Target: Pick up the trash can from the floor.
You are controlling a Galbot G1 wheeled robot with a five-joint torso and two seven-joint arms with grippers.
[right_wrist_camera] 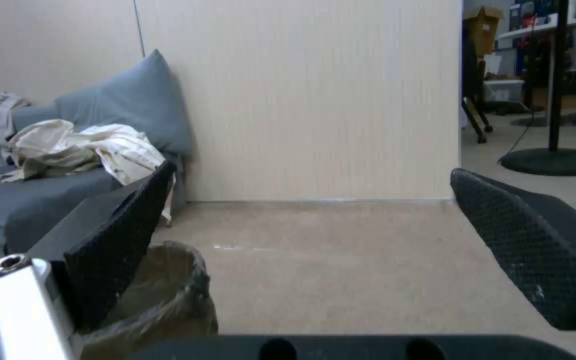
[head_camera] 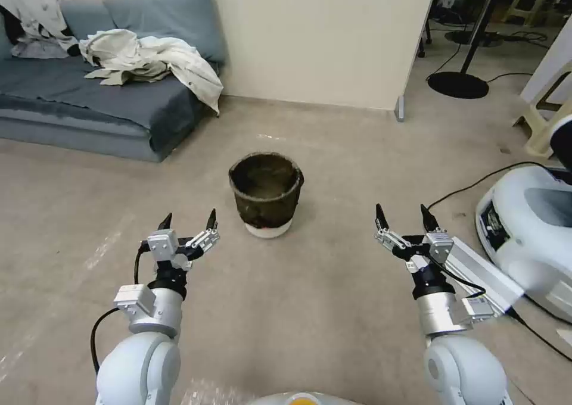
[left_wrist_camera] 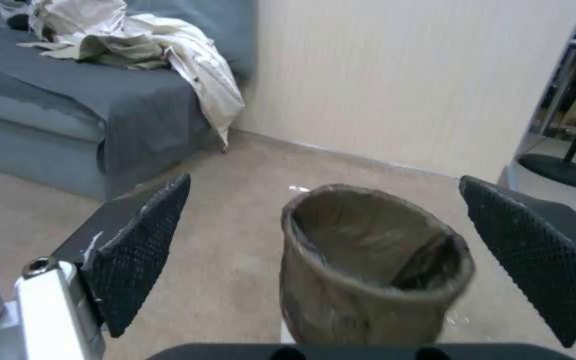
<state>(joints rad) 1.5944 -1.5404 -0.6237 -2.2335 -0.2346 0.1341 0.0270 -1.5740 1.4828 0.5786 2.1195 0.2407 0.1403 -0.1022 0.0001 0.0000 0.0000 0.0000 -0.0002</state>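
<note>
Bin [head_camera: 266, 194] upright on the floor [head_camera: 333, 310] ahead, between both wide-open grippers, left [head_camera: 187, 221] nearer than right [head_camera: 404, 217], untouched — best to straddle the bagged rim squarely before closing

Beige-grey floor [head_camera: 333, 310] with faint whitish scuffs, running back to a cream ribbed wall [head_camera: 322, 36]. Against that wall on the left, a low blue-grey sofa [head_camera: 89, 107] with a cushion [head_camera: 167, 12] propped upright and a crumpled off-white cloth [head_camera: 149, 59] spilling over the seat edge. Past the wall's end on the right, a black round stand base [head_camera: 459, 85], trailing black cables [head_camera: 476, 184] and pale plastic stools [head_camera: 530, 0].
</note>
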